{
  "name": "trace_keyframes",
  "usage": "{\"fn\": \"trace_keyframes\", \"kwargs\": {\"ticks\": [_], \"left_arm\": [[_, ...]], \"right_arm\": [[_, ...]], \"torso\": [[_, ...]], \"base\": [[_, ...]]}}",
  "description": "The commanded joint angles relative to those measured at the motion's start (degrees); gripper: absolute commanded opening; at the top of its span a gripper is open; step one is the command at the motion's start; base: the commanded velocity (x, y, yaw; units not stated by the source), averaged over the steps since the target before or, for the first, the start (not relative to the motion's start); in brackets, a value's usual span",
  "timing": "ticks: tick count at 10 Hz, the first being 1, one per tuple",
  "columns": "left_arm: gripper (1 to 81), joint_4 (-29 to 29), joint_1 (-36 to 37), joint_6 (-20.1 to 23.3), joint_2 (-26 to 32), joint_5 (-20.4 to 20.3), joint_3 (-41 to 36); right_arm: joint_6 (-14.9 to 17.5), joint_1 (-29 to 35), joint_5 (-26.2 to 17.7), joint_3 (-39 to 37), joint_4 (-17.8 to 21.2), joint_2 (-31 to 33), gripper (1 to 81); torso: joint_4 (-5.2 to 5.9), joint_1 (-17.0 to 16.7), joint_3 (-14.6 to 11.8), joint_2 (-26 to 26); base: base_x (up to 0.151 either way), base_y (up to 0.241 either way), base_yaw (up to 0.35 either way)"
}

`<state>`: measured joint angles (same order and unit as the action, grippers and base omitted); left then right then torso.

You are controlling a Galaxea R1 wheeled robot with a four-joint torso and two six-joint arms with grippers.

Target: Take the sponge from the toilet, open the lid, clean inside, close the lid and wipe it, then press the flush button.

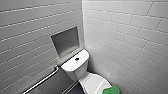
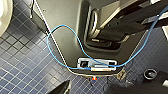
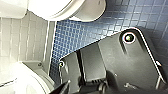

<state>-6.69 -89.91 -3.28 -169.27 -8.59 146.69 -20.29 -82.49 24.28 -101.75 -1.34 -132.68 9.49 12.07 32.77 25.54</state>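
While a metal grab bar (image 1: pixel 43 79) is slanting across the lower left beneath a wall niche (image 1: pixel 65 40), the toilet (image 1: pixel 75 65) is standing bottom centre, lid (image 1: pixel 92 83) down, the sponge (image 1: pixel 111 90) is lying on it at lower right, and whether the left gripper (image 2: pixel 91 88) or right gripper (image 3: pixel 85 87) is gaping cannot be told.

The sponge (image 1: pixel 111 90) is bright green, the toilet (image 1: pixel 75 65) glossy white. The wall tiles (image 1: pixel 130 37) run pale grey in brick pattern; the floor (image 2: pixel 22 62) is small dark-blue squares.
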Motion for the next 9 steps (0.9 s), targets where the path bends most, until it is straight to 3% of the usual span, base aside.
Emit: {"fn": "trace_keyframes", "kwargs": {"ticks": [1, 3, 9], "left_arm": [[81.1, -0.16, -0.67, 0.03, 0.68, 4.02, -0.09], [81.1, 0.01, -0.59, 0.03, 0.42, 4.02, 0.0], [81.1, 0.01, -0.76, -0.06, 0.15, 4.11, 0.0]], "right_arm": [[-2.3, 6.93, -1.43, 2.1, 0.11, 4.15, 81.1], [-4.06, 10.19, -1.87, 1.83, 0.02, 4.42, 81.1], [-11.96, 16.25, -1.08, -0.01, 0.02, 4.42, 81.1]], "torso": [[0.0, 3.54, -0.02, 5.51], [0.0, 6.25, 1.19, 9.8], [0.0, 13.77, 13.0, 21.73]], "base": [[0.0, 0.0, 0.0], [0.0, 0.0, 0.0], [0.0, 0.0, 0.0]]}}
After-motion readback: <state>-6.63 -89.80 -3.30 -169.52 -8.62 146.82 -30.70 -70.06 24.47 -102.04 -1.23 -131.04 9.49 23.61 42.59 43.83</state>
